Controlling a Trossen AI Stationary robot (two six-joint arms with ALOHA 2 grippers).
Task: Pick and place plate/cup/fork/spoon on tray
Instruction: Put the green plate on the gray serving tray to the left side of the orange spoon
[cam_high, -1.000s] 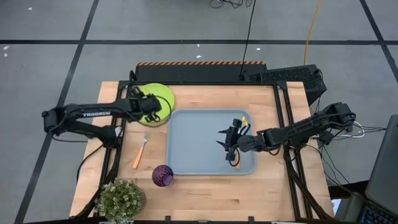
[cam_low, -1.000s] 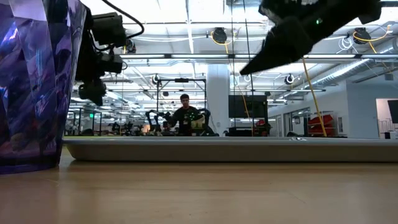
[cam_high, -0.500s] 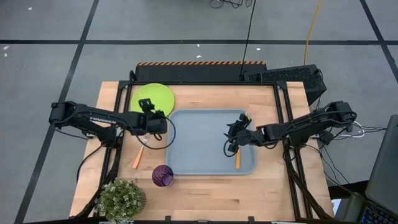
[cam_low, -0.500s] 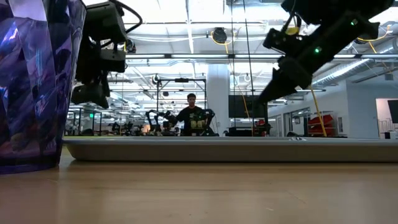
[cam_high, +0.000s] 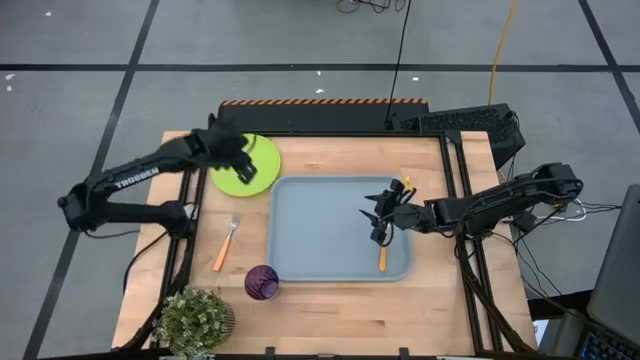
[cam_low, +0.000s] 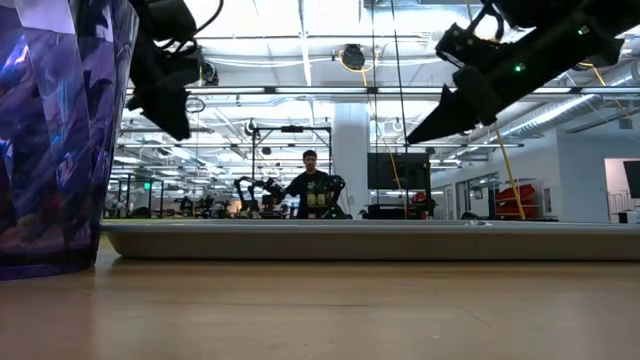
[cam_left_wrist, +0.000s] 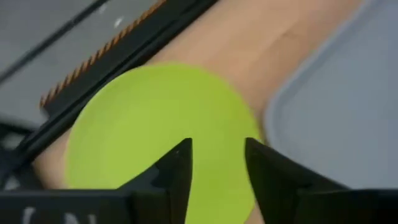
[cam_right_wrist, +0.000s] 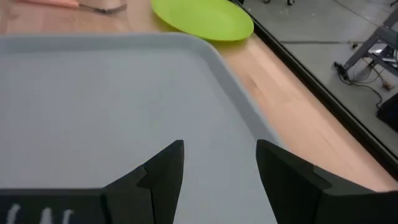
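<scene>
The lime-green plate lies flat on the table's far left, beside the grey-blue tray. My left gripper hovers open above the plate, its fingers clear of it. My right gripper hangs open over the right part of the tray. An orange-handled utensil, the spoon, lies in the tray under that gripper, which hides its head. The fork lies on the wood left of the tray. The purple cup stands near the tray's near left corner.
A potted plant stands at the table's near left corner. Black frame rails run along the far edge and both sides of the table. In the low view the cup fills the left, with the tray's rim behind it.
My left gripper swung from the plate toward the tray's left rim, then went back over the plate and rose. The plate has stayed where it was. My right gripper has drawn back a little toward the table's right edge, still above the tray.
</scene>
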